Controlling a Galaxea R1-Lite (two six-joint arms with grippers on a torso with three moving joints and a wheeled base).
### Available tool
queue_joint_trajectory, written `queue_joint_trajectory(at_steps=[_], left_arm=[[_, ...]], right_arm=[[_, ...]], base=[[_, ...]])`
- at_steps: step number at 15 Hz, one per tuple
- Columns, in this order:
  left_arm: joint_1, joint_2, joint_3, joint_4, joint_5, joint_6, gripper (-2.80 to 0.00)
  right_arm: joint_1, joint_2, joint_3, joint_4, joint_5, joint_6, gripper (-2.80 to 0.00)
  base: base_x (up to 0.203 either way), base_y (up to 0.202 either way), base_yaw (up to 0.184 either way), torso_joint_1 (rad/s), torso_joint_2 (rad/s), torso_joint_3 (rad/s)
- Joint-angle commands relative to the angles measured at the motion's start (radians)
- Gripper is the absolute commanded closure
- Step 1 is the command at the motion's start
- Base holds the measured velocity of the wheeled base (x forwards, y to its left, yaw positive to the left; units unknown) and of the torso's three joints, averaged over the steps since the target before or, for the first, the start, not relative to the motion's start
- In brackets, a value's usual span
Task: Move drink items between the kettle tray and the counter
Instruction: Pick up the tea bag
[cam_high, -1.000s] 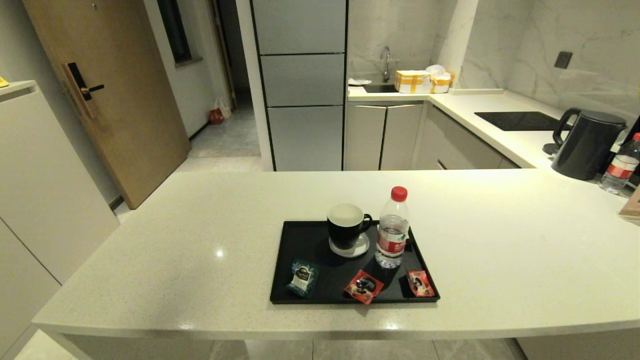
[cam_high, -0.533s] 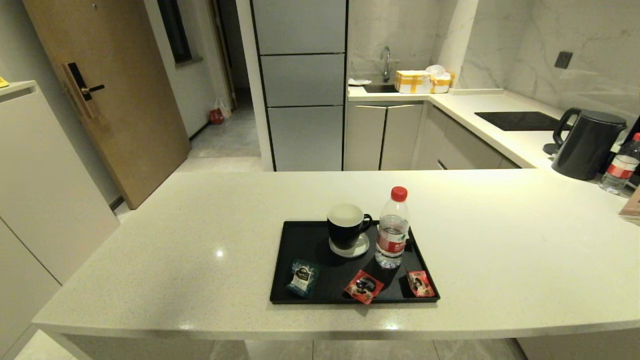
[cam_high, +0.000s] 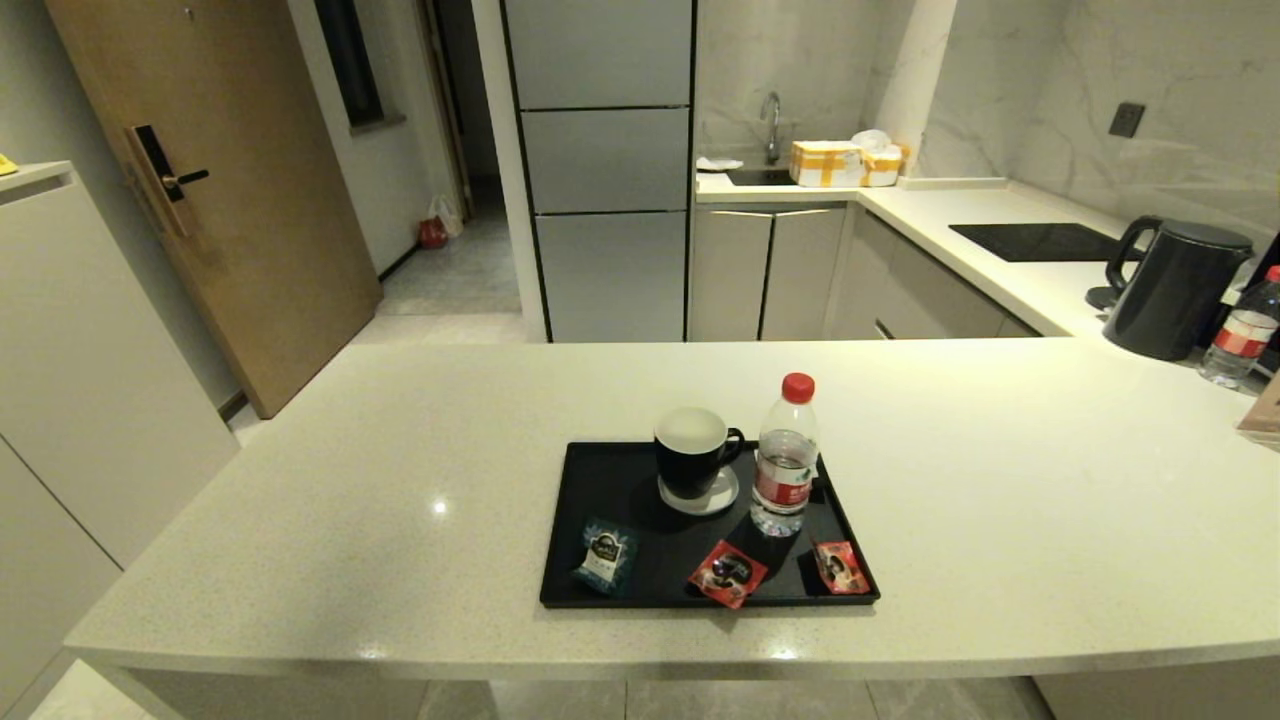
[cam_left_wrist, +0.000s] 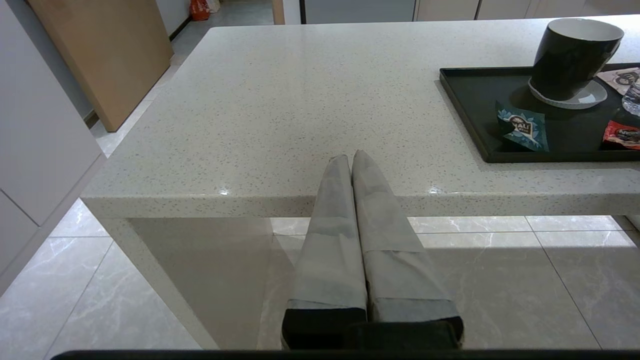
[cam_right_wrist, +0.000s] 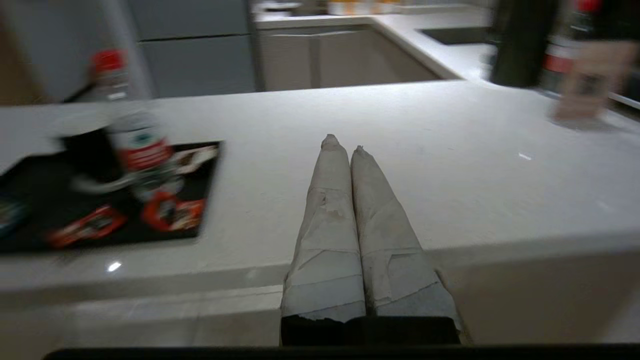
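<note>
Bottle (cam_right_wrist: 131, 135) well apart from right hand (cam_right_wrist: 342, 142)

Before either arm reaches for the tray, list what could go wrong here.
1. The water bottle stands tall right beside the black mug; a reach could topple either.
2. The red sachets lie flat by the kettle tray rim, probably awkward for the shut right gripper to pinch.

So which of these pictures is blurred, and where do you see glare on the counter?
Right wrist view: blurred all over, the bottle and the sachets smeared, the shut right gripper sharper. Left wrist view: sharp, with the shut left gripper, the mug and the teal sachet clear. Head view: sharp, with small bright glare spots on the counter, and the tray dark.
</note>
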Motion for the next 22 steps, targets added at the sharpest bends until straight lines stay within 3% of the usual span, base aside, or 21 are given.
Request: queue_joint_trajectory(at_steps=[1, 11, 12, 13, 14, 17, 20, 22], left_arm=[[0.0, 0.001, 0.0, 0.0, 0.0, 0.0, 0.0], [0.0, 0.003, 0.0, 0.008, -0.003, 0.014, 0.0], [0.0, 0.004, -0.006, 0.021, -0.009, 0.029, 0.0], [0.0, 0.009, -0.029, 0.075, -0.019, 0.082, 0.0], [0.0, 0.013, -0.066, 0.15, -0.019, 0.087, 0.0], [0.0, 0.159, -0.284, 0.195, -0.022, 0.076, 0.0], [0.0, 0.539, -0.587, 0.299, -0.027, 0.034, 0.0], [-0.017, 0.791, -0.758, 0.433, -0.105, 0.025, 0.0]], right_arm=[[0.0, 0.002, 0.041, -0.002, 0.073, -0.003, 0.0], [0.0, 0.002, 0.041, -0.002, 0.073, -0.003, 0.0], [0.0, 0.002, 0.041, -0.002, 0.073, -0.003, 0.0], [0.0, 0.002, 0.041, -0.002, 0.073, -0.003, 0.0], [0.0, 0.002, 0.041, -0.002, 0.073, -0.003, 0.0], [0.0, 0.002, 0.041, -0.002, 0.073, -0.003, 0.0], [0.0, 0.002, 0.041, -0.002, 0.073, -0.003, 0.0], [0.0, 0.002, 0.041, -0.002, 0.073, -0.003, 0.0]], base=[[0.0, 0.0, 0.0, 0.0, 0.0, 0.0], [0.0, 0.0, 0.0, 0.0, 0.0, 0.0], [0.0, 0.0, 0.0, 0.0, 0.0, 0.0], [0.0, 0.0, 0.0, 0.0, 0.0, 0.0], [0.0, 0.0, 0.0, 0.0, 0.0, 0.0], [0.0, 0.0, 0.0, 0.0, 0.0, 0.0], [0.0, 0.0, 0.0, 0.0, 0.0, 0.0], [0.0, 0.0, 0.0, 0.0, 0.0, 0.0]])
